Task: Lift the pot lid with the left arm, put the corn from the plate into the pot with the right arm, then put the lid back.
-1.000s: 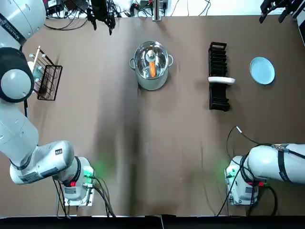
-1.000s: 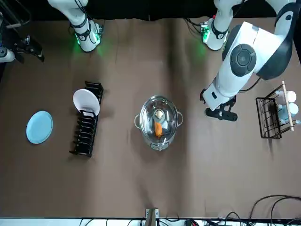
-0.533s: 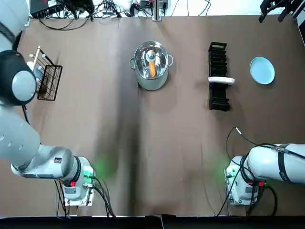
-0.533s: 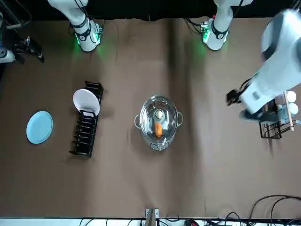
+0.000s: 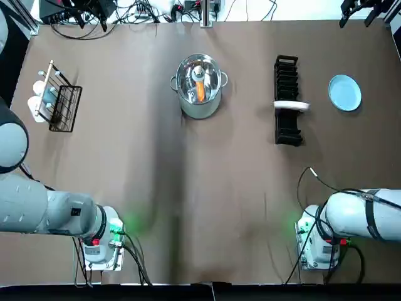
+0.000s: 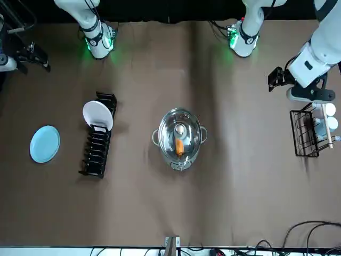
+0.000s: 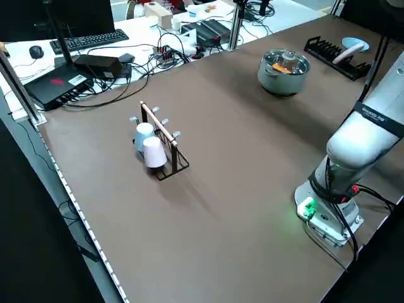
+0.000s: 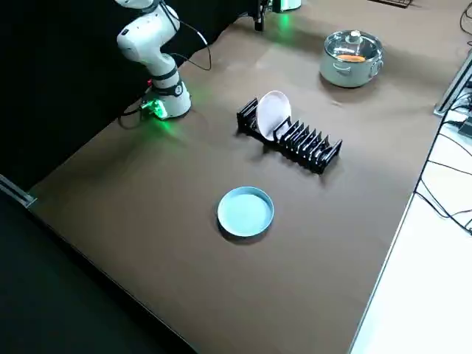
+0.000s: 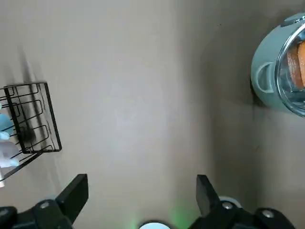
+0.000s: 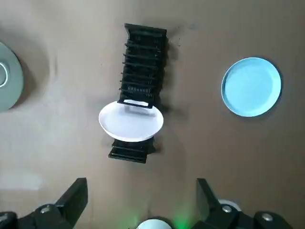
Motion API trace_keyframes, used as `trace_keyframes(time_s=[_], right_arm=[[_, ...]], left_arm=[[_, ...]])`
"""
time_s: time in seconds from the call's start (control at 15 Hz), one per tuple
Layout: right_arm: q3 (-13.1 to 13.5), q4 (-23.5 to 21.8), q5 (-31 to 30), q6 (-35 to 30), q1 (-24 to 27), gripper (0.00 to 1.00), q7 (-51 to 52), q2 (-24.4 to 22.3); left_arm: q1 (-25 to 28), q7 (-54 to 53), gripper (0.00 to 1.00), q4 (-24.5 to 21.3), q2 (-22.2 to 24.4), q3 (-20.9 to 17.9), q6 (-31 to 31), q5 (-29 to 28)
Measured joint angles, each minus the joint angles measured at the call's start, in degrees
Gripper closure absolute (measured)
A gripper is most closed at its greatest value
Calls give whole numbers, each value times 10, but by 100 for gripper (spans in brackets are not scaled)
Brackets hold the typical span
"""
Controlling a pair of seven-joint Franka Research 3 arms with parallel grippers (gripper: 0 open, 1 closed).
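"Top view: what has changed?"
"The left gripper, jaws apart, has swung away from the pot to the cup rack. The lid is on, the corn inside, the plate bare. The right gripper, also spread, is parked at the bench's far corner. It looks finished."

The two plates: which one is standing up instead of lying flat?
The white plate, propped on edge in the black dish rack; the blue plate lies flat on the table beside the rack.
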State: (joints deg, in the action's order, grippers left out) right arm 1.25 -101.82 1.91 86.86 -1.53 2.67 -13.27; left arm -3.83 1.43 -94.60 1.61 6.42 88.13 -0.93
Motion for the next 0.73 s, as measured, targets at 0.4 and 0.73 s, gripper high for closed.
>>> trace_keyframes(time_s=[0.4, 0.73], right_arm=[[0, -17, 0, -14, -3, 0, 1, 1], [2, -17, 0, -15, -4, 0, 1, 1]], left_arm=[[2, -3, 0, -1, -2, 1, 1, -2], [27, -3, 0, 1, -4, 28, 7, -2]])
